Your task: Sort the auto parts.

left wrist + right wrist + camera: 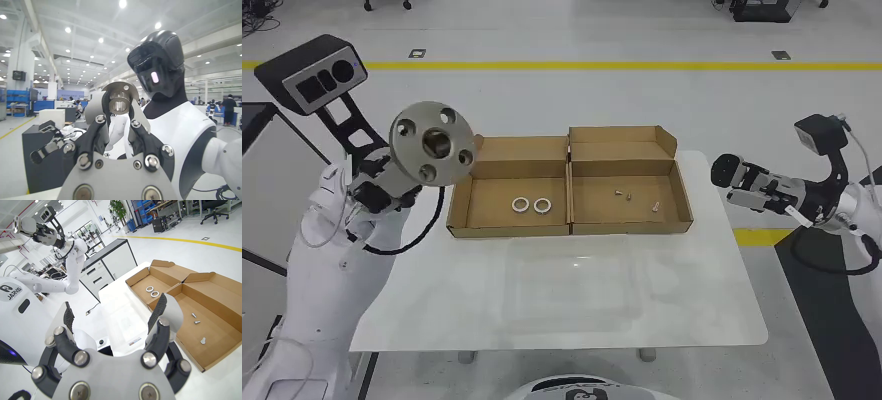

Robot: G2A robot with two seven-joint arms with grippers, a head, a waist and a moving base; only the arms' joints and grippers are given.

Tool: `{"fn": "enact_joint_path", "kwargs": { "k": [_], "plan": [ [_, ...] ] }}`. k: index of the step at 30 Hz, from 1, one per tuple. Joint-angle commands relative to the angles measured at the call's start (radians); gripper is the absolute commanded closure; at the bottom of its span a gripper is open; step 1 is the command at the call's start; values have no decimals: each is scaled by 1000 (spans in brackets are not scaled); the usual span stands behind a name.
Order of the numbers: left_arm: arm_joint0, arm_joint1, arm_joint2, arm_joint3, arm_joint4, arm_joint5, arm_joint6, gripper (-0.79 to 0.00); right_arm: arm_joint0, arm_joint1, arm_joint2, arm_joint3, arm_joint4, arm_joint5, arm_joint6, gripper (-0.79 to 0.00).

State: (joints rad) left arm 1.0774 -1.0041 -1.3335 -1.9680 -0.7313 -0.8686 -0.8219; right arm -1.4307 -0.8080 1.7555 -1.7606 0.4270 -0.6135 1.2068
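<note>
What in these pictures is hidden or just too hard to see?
Top view: the flange hides how the left gripper holds it.
Top view: the bolts in their box are too small to show their threads.
Right wrist view: one of the right gripper's fingers covers a corner of that box.
Top view: the clear tray is too faint to show any contents.

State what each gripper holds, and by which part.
The left gripper holds the flanged metal hub by its cylindrical neck; the right gripper holds nothing.
</note>
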Motion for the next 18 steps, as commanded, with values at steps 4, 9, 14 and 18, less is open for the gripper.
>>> {"fn": "enact_joint_path", "kwargs": {
  "k": [4, 9, 14, 18],
  "plan": [
    [20, -3, -15, -38, 111, 53, 38, 0, 0, 0, 0, 0, 0, 0, 0, -785],
    [21, -10, 9, -58, 35, 15, 47, 0, 0, 0, 0, 0, 0, 0, 0, -785],
    [10, -16, 34, -58, -76, -29, 22, 0, 0, 0, 0, 0, 0, 0, 0, -785],
    [1, -21, 42, -51, -130, -47, 3, 0, 0, 0, 0, 0, 0, 0, 0, -785]
  ]
}}
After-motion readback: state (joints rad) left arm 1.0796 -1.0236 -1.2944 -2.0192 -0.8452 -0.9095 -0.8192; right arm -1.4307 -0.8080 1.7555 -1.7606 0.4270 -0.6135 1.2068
